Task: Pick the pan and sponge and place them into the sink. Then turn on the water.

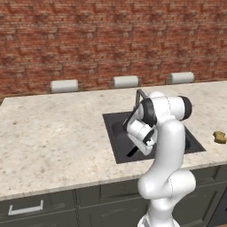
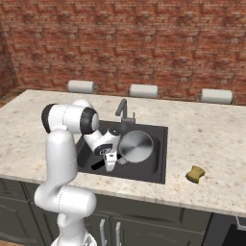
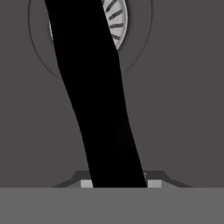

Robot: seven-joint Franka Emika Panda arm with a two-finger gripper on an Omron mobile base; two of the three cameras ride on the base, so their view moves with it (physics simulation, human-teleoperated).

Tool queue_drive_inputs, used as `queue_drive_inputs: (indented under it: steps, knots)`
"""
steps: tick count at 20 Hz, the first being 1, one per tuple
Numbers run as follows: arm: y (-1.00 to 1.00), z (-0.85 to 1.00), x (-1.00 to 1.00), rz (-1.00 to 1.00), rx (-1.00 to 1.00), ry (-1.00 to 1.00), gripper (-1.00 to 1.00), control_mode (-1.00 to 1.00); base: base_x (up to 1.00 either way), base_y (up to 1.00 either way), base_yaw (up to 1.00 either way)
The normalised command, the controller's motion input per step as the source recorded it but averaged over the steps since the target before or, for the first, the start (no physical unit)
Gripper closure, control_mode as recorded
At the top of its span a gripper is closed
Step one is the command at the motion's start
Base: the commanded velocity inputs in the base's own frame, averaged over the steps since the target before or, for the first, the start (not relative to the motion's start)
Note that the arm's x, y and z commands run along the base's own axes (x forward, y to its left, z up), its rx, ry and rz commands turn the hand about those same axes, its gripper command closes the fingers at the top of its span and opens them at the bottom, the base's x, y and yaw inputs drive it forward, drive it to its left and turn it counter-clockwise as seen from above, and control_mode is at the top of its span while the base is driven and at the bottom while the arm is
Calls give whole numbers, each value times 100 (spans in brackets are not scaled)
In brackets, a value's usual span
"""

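The grey pan (image 2: 136,145) lies in the black sink (image 2: 160,158), its dish toward the right side of the basin. Its thin black handle (image 1: 132,153) points to the sink's front left. My gripper (image 2: 110,163) reaches down into the basin over that handle. In the hand view the handle (image 3: 100,109) slants up to the left between my fingertips (image 3: 86,183) and fills the gap between them, with the silver drain (image 3: 116,17) behind it. The yellow-brown sponge (image 2: 195,174) rests on the counter right of the sink, also seen as the sponge (image 1: 219,137). No water runs from the faucet (image 2: 122,109).
The marble counter (image 1: 53,137) spreads wide to the left of the sink. Three stool backs (image 1: 64,86) stand along the brick wall. Dark cabinet fronts (image 1: 26,208) run below the counter edge.
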Motion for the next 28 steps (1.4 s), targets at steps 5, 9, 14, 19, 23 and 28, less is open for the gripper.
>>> queue_drive_inputs:
  steps: [5,9,14,19,23,28]
  knots:
    - [-12,-23,0,-11,0,0,100,-100,0,0,0]
    - [-1,-11,-6,-16,0,0,100,-100,0,0,0]
    - [0,-2,-39,-21,0,0,100,-100,0,0,0]
    - [0,-11,-17,-18,1,0,100,-100,0,0,0]
    - [-2,-43,1,-5,12,4,100,-100,0,0,0]
    - [-1,-45,16,0,15,5,100,-100,0,0,0]
